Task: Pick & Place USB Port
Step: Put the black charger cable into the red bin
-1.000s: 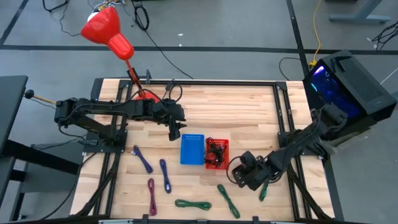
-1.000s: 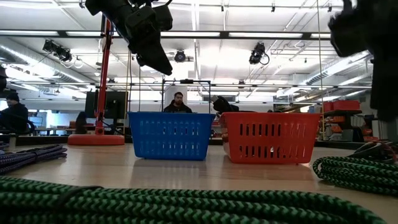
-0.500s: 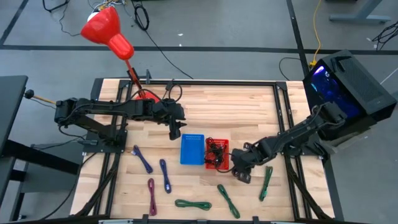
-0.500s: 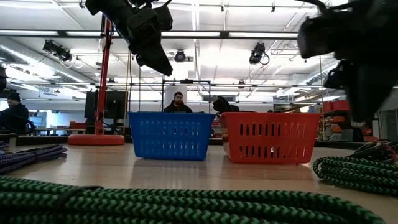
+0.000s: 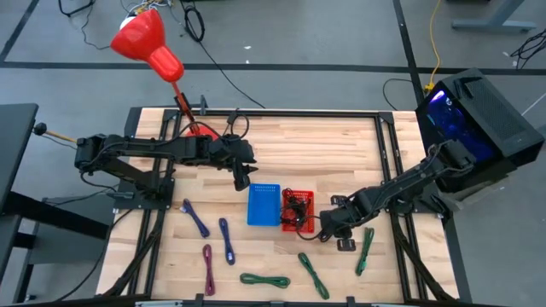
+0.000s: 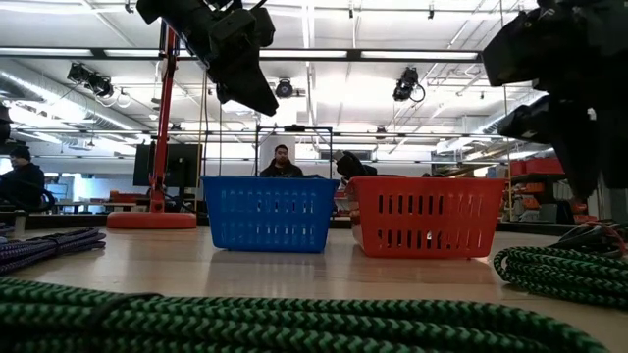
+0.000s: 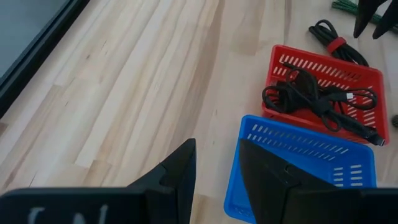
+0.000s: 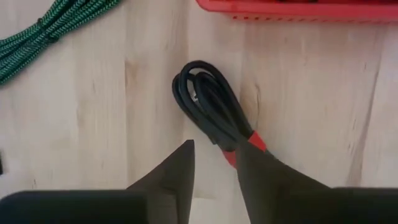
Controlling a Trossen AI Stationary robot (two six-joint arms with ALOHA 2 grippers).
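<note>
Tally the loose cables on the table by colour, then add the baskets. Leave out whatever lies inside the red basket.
Green cables: 3
Violet cables: 2
Magenta cable: 1
Black cable: 1
Blue basket: 1
Red basket: 1
Total: 9

Pale wood surface (image 8: 74, 124), planked, smooth with a soft sheen. Red basket (image 7: 367, 78) and blue basket (image 7: 249, 155): slotted plastic, slightly glossy. Black cable (image 8: 208, 106) is smooth rubbery stuff, bound with a red band (image 8: 245, 146). Green cable (image 8: 50, 31) wears a rough braided cloth sleeve. Right pincer (image 8: 214, 171) fingers look matt black.
</note>
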